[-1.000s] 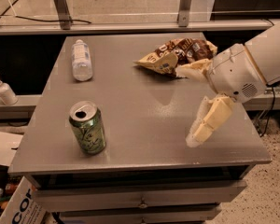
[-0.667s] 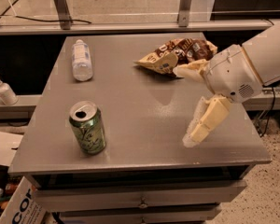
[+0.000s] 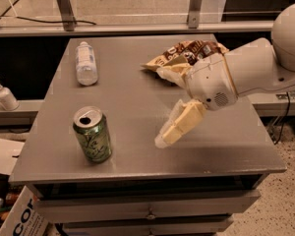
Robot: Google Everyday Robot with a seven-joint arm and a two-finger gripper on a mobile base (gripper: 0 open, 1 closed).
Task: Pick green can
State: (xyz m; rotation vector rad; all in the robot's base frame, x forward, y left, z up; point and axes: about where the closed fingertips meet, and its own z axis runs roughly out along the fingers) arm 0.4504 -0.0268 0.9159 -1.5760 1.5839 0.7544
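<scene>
Green can standing upright at the table's front, gripper hovering well apart, nearer the snack bag, open and empty.

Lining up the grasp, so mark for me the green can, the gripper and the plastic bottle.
green can (image 3: 93,139): camera view, middle of its side wall.
gripper (image 3: 173,128): camera view, pale tip end, over the table right of the can.
plastic bottle (image 3: 86,64): camera view, middle of its body.
</scene>
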